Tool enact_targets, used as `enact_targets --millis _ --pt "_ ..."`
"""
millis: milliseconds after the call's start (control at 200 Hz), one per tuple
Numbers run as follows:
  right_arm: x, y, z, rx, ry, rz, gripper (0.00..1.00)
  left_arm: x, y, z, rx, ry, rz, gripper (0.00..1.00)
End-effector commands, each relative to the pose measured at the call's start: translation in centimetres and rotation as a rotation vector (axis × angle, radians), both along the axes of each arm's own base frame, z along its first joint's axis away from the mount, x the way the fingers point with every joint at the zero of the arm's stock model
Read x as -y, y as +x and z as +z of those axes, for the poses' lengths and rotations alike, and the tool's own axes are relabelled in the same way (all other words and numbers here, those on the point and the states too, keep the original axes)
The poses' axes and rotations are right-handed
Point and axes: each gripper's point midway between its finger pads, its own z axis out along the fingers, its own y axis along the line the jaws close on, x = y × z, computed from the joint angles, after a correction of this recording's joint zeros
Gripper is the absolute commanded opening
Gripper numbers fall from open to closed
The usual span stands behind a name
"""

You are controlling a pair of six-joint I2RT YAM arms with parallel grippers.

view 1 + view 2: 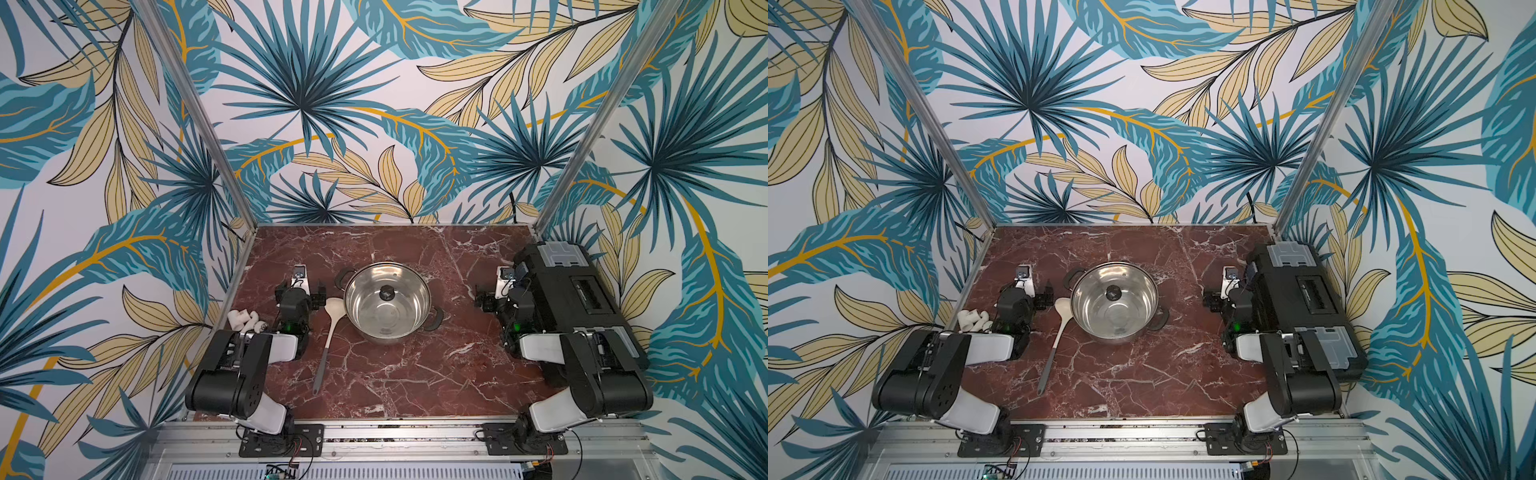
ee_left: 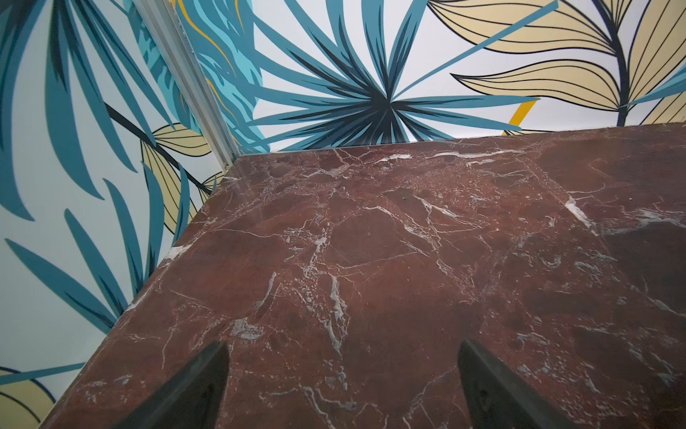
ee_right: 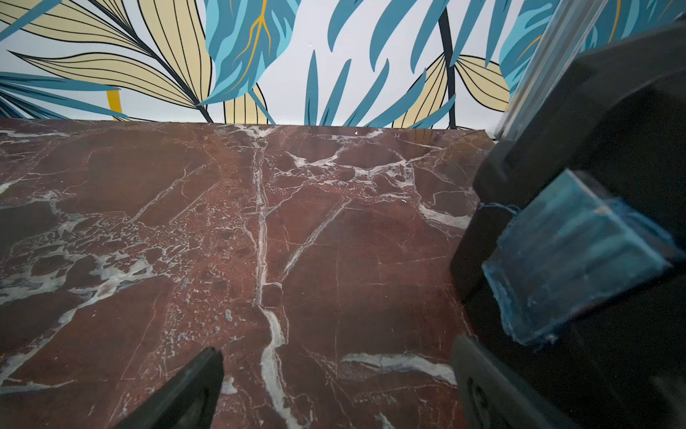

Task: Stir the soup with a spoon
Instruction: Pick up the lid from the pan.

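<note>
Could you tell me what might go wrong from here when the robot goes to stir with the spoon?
1. The spoon lies flat on the marble table; its slim handle may slip from the open left hand.
2. Its bowl sits close beside the pot, so lifting it could knock the pot.
3. A clear lid with a black knob seems to cover the pot; if so, the spoon cannot go in.

Red marble tabletop [image 2: 371, 260], left tool [image 2: 343, 371] spread wide, leaf-patterned wall [image 2: 74, 148] behind
</note>
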Motion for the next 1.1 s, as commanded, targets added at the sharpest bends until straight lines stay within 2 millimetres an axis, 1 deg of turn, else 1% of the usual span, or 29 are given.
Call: enact_targets --millis 0,1097 --pt "0.33 -0.57 -0.15 -0.008 0.005 -0.018 1.0 -0.17 -0.65 -0.36 -0.009 0.003 -0.003 1.0" --pt "0.29 -0.54 -0.16 -0.009 0.008 -0.017 0.99 -0.22 -0.58 -0.37 -0.011 -0.008 -0.015 1.0"
